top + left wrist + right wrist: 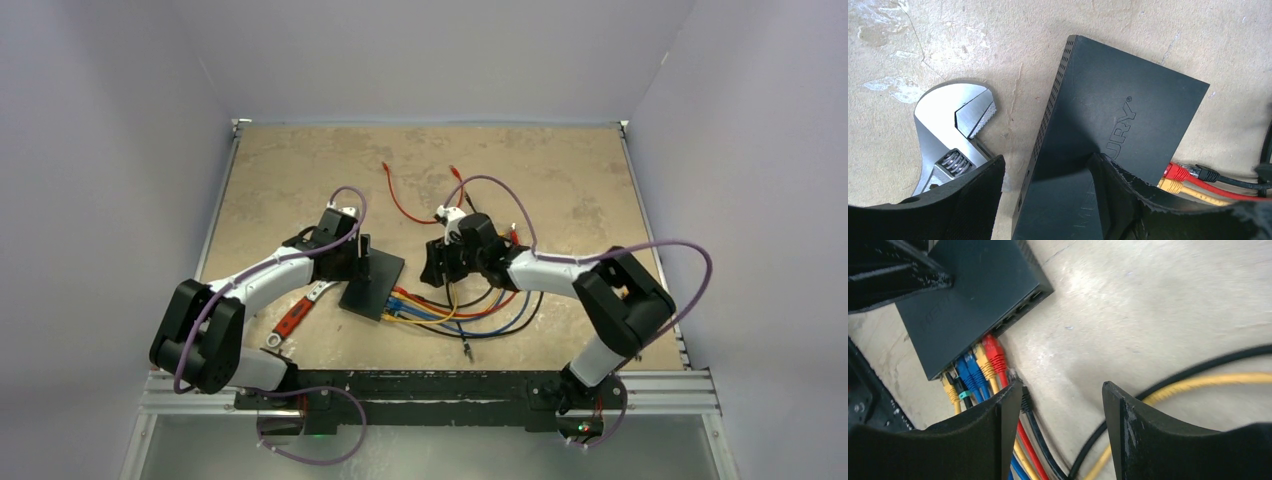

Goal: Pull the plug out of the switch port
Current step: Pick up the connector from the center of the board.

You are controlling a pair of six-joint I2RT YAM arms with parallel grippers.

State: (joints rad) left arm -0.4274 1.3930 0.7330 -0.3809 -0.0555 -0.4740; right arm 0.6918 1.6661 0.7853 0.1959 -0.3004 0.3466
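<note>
Adjustable wrench (943, 125) lies on the table just left of the switch (1108, 100).

Left gripper (1048, 162): jaws well apart, straddling the switch's vented left edge. One finger is off the box on the wrench side, the other over its lid. It clamps nothing, and I cannot tell whether it touches the box.

I judge the switch to be a light, rigid, smooth box that will skid unless braced.

Coloured plugs fill the ports at one end of its socket edge, the red plug (993, 355) last. A black plug (1024, 401) lies just beside it, apparently free.

Right gripper (1063, 387): jaws wide and empty, near that edge.

Plugs look hard and latch-tabbed, cables limp. I would pinch a plug at the boot and pull straight out.
</note>
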